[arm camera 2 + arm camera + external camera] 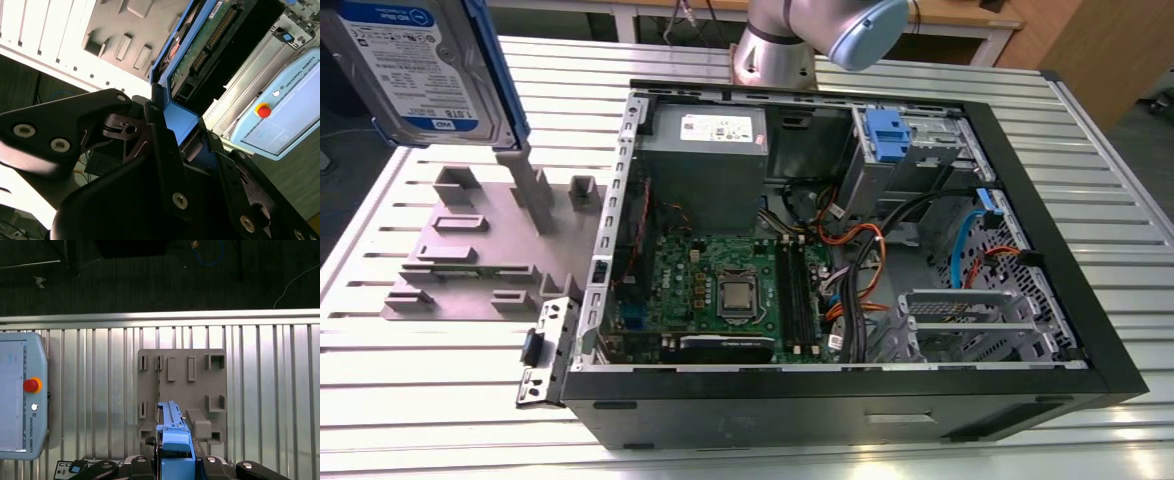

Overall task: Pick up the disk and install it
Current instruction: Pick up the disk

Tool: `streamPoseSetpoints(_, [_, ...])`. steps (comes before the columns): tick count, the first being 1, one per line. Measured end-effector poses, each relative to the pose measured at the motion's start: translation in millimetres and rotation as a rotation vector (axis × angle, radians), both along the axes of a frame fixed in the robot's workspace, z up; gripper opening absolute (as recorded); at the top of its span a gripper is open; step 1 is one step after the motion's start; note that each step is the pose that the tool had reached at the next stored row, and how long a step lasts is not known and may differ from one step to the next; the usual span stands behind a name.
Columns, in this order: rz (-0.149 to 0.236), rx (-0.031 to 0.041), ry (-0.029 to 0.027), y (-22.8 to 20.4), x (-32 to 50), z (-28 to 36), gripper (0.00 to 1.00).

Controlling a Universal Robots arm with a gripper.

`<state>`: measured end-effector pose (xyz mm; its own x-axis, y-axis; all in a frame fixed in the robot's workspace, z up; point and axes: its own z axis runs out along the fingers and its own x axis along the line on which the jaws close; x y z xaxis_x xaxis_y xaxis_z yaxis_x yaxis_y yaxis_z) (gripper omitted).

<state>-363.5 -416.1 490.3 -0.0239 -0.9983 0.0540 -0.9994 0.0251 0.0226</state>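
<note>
Clamped on the blue plastic end of the disk (434, 70), the black, bolted gripper (182, 127) holds it upright in the air. The disk is over the matte grey, slotted holder block (467, 260), near the ribbed aluminium worktop's (400, 400) edge on the exterior view's left and beside the open black computer case (1067, 260). It is a flat silver rectangle with a white-and-blue label on one face, a green circuit board on the other face in the second wrist view, and a blue frame along its edges.
</note>
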Motion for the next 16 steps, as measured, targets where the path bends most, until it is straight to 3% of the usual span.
streamPoseSetpoints(16, [0.000, 0.0001, -0.0002, 0.0, 5.5, -0.1, 0.36])
